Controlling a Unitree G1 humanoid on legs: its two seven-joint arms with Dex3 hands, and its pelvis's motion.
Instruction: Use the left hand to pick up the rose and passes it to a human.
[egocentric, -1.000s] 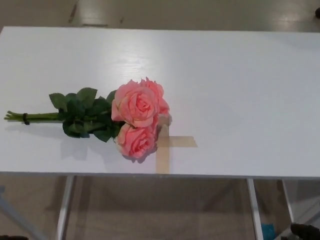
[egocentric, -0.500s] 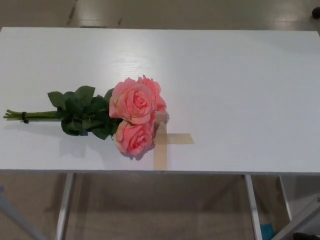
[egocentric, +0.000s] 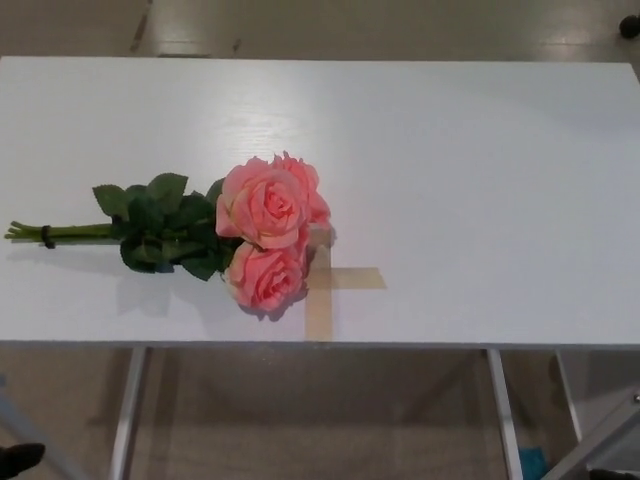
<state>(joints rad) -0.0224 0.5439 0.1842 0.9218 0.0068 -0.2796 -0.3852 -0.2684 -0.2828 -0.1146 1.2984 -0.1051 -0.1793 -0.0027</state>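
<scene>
Pink rose (egocentric: 265, 235) flat on white table (egocentric: 480, 180), ungrasped.

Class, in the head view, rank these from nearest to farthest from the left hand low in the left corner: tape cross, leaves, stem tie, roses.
1. Stem tie, far left, closest to the left hand.
2. Leaves, left of centre.
3. Roses, mid-table.
4. Tape cross, just right of the roses.

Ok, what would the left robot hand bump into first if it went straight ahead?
Only a dark bit, maybe the left robot hand, shows at the bottom corner, below the table. Its direction is unclear. Heading up and forward, it would probably meet the rose stems first.
</scene>
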